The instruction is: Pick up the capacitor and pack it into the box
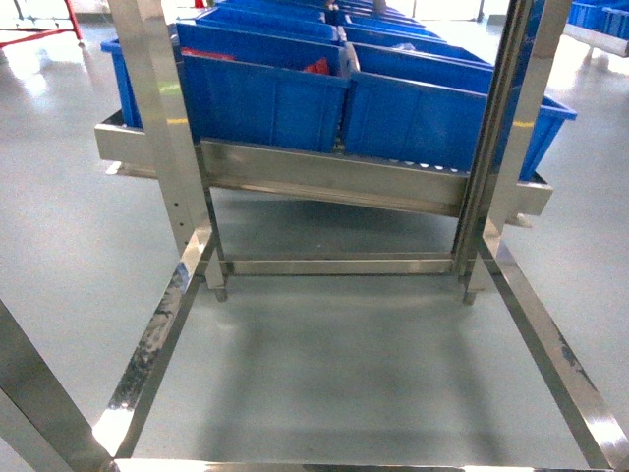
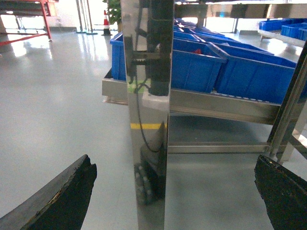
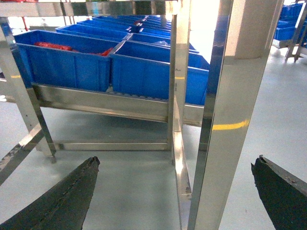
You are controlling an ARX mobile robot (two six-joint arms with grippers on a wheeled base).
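The capacitor and the box are out of view in all three views. My left gripper point(image 2: 175, 160) is open, its dark fingers point(image 2: 67, 196) spread wide with nothing held, and an upright steel post point(image 2: 146, 120) stands ahead between them. In the right wrist view my right gripper point(image 3: 177, 160) is open too and holds nothing, its dark fingers point(image 3: 62, 201) set wide apart. Neither gripper shows in the head view.
Blue plastic bins point(image 1: 265, 93) point(image 1: 442, 108) stand in rows on a sloping steel rack shelf point(image 1: 324, 172). Some hold red-orange items point(image 1: 317, 67) point(image 3: 53, 46), too small to identify. Steel posts point(image 3: 223, 120) and low floor rails point(image 1: 157, 344) point(image 1: 550, 344) frame bare grey floor.
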